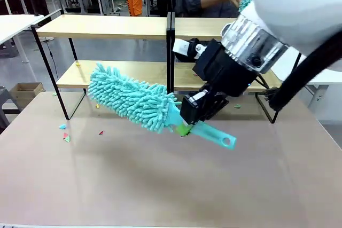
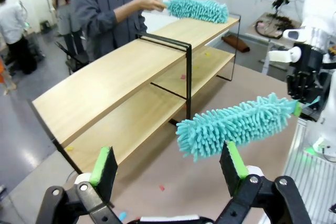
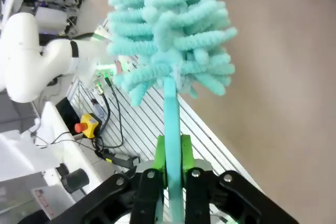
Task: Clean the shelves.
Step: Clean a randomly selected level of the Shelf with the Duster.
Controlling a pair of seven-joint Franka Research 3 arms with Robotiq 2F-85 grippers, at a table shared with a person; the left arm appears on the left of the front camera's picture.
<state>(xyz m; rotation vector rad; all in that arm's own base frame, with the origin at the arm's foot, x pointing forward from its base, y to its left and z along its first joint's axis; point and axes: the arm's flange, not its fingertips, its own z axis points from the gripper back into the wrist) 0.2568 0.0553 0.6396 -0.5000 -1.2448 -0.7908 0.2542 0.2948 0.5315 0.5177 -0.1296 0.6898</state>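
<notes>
A: Two joined racks make up the shelves (image 1: pixel 101 26), which are stood along the far side of the brown tabletop (image 1: pixel 160 185). What is seen around them?

B: Behind the shelves a person (image 2: pixel 100 3) is seen, with a second teal duster (image 2: pixel 199 9) held by hand over the end of the upper board. In front of the shelves a fluffy teal duster (image 1: pixel 133 100) is held above the tabletop, its head pointed toward the lower board but apart from it.

A: How are the grippers set?

B: The right gripper (image 1: pixel 184 126) is clamped on the flat handle, just behind the head. The left gripper (image 2: pixel 168 162) is held off from the shelves, jaws spread wide, with nothing between them.

A: What is to be cleared?

B: Small paper scraps (image 2: pixel 182 76) are scattered on the lower board. More scraps (image 1: pixel 64 132) lie on the tabletop by the shelves' left leg.

A: How is the sweep best done?

B: It is judged that the head should be levelled with the lower board and slid in under the upper one without the black frame being struck. It should then be drawn lightly along the wood toward an open end. A firm grip is advised, since the long head may be twisted by drag.
</notes>
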